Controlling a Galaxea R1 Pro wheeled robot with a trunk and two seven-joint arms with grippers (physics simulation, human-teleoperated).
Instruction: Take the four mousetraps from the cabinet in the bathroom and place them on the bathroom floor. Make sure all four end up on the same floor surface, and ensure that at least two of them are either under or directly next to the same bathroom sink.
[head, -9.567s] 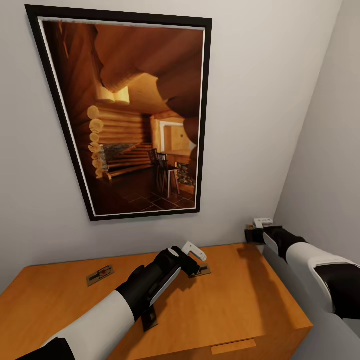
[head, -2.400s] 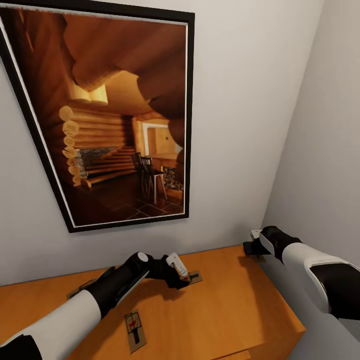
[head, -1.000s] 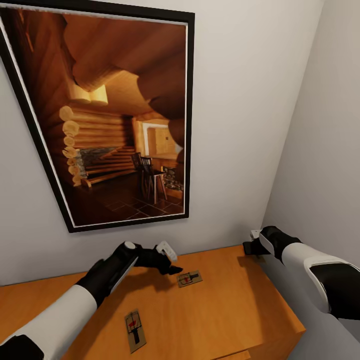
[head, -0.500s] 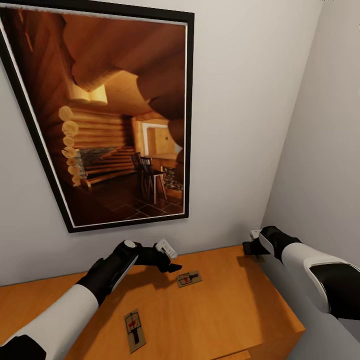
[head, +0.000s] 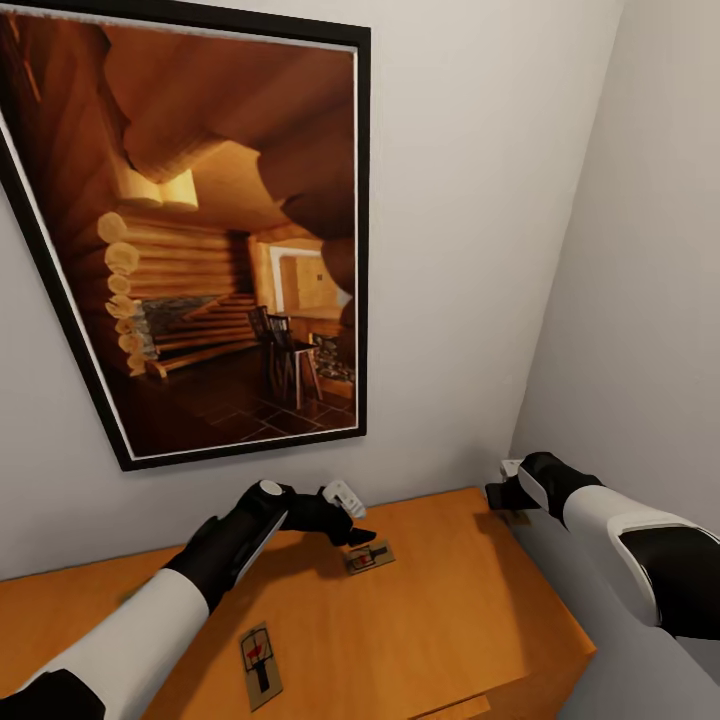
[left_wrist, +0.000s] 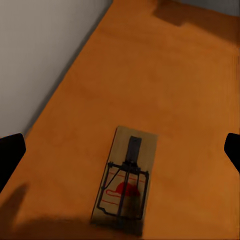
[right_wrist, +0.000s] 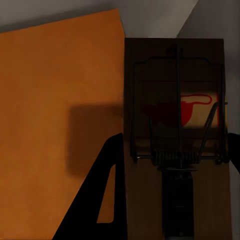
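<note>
Two mousetraps lie on the orange-brown cabinet (head: 450, 600) top: one (head: 368, 557) near the back wall, another (head: 257, 650) closer to me. My left gripper (head: 350, 528) hovers just over the farther one, open. In the left wrist view that mousetrap (left_wrist: 127, 182) lies flat between the spread fingertips (left_wrist: 10, 155). Off the cabinet's right rear corner, my right gripper (head: 497, 492) is shut on a third mousetrap (right_wrist: 175, 110), seen close up in the right wrist view. The bathroom floor and the sink are out of view.
A large black-framed picture (head: 200, 250) of a log cabin room hangs on the wall behind the cabinet. A grey side wall (head: 640, 300) closes in on the right, leaving a narrow gap beside the cabinet's right edge.
The whole view has shifted a little to the right. My left gripper has edged nearer over the farther mousetrap. The right arm keeps its place with its mousetrap.
</note>
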